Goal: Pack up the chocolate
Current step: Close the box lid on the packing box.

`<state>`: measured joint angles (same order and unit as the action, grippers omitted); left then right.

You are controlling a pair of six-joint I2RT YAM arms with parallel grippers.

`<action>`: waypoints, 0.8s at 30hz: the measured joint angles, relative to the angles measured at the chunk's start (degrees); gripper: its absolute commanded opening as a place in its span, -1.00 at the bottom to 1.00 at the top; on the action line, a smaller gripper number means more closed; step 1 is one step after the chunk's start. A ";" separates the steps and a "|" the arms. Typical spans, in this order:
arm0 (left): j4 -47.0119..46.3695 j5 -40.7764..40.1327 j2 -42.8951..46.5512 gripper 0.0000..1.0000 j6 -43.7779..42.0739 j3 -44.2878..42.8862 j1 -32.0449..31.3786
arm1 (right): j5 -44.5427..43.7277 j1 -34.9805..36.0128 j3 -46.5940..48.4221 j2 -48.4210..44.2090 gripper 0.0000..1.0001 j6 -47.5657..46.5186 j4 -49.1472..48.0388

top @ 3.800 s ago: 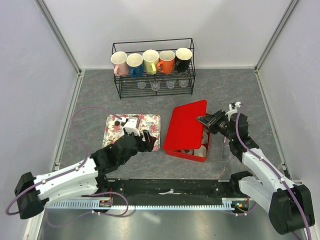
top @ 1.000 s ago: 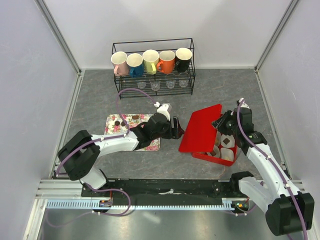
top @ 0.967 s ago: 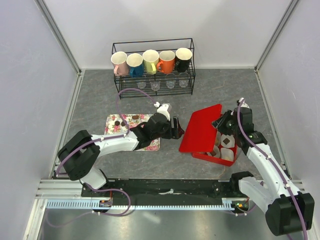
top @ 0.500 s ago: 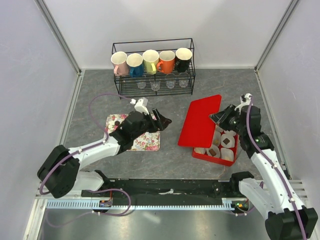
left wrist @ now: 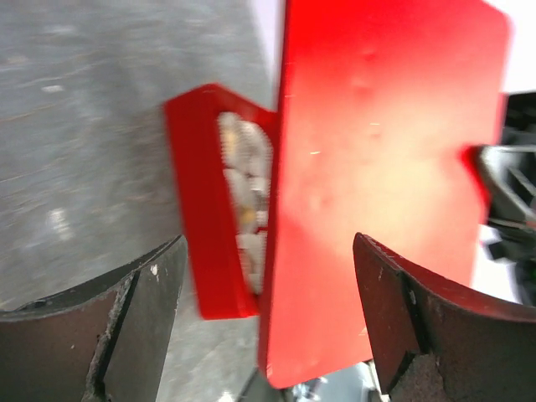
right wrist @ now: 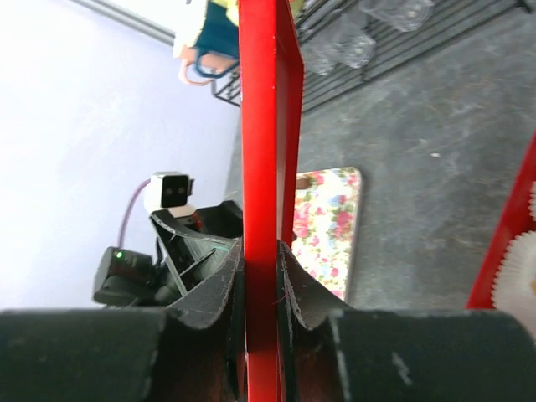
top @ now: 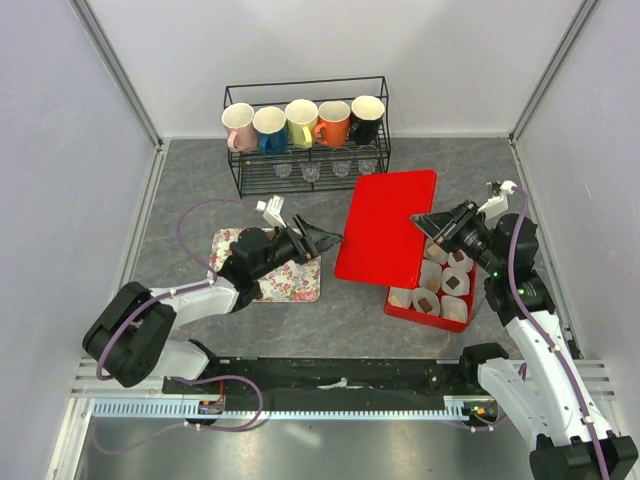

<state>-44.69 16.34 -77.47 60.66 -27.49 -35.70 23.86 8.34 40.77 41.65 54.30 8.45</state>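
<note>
Red box (top: 398, 309): dark or light chocolate (top: 425, 301) in most paper cups in view. Over box, right gripper (top: 424, 221) pinches lid (top: 385, 230), box unshut. Left of box, left gripper (top: 322, 238) spread wide, empty, by floral tray (top: 300, 285).

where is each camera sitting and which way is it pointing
Top external: above, behind the arms, looking down; left hand and right hand show.
Left wrist: on the left arm, facing the red lid and red box; its open fingers frame the view.
Right wrist: on the right arm, sighting along the lid's edge toward the flowered tray; its fingers clamp the lid.
Shared: both wrist views show the red lid.
</note>
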 measured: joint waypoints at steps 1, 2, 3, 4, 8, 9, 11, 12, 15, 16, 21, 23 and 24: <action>-1.88 1.11 -0.37 0.74 0.72 0.00 0.13 | 0.68 0.00 0.00 -0.11 -1.00 0.52 -0.70; -3.61 2.29 -0.66 0.74 1.36 0.00 0.15 | 1.07 0.00 -0.02 -0.15 -1.00 0.85 -1.20; -5.11 3.43 -0.94 0.74 1.97 0.00 0.17 | 1.68 0.00 -0.02 -0.17 -1.00 1.38 -1.81; -6.56 4.46 -1.22 0.72 2.58 0.00 0.20 | 2.05 0.00 -0.02 -0.22 -1.00 1.68 -2.19; -10.36 8.04 -2.08 0.68 4.55 -0.09 0.24 | 3.80 0.00 -0.02 -0.37 -1.00 3.15 -4.42; -10.80 8.70 -2.29 0.66 4.90 -0.22 0.24 | 4.22 0.00 -0.02 -0.37 -1.00 3.45 -5.05; -11.56 9.75 -2.84 0.64 5.53 -0.52 0.24 | 4.94 0.00 -0.04 -0.37 -1.00 4.02 -5.95; -11.82 10.03 -3.17 0.62 5.90 -0.63 0.24 | 5.11 0.00 -0.04 -0.37 -1.00 4.46 -6.54; -12.37 11.04 -4.48 0.62 6.64 -1.03 0.24 | 6.12 0.00 -0.04 -0.39 -1.00 5.11 -8.13; -12.37 11.19 -5.09 0.62 6.91 -1.22 0.24 | 6.29 0.00 -0.09 -0.42 -1.00 5.40 -8.57; -13.79 11.43 -8.00 0.61 9.01 -1.29 0.24 | 6.62 0.00 -0.13 -0.42 -1.00 6.25 -9.70; -15.80 12.24 -9.62 0.57 10.47 -1.29 0.24 | 6.84 0.00 -0.22 -0.42 -1.00 6.91 -10.49; -17.33 12.61 -10.60 0.53 11.47 -1.29 0.26 | 6.99 0.00 -0.35 -0.42 -1.00 7.15 -11.10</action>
<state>-62.02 28.95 -88.07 72.14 -28.77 -35.44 30.85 8.34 40.42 41.23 61.45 -2.66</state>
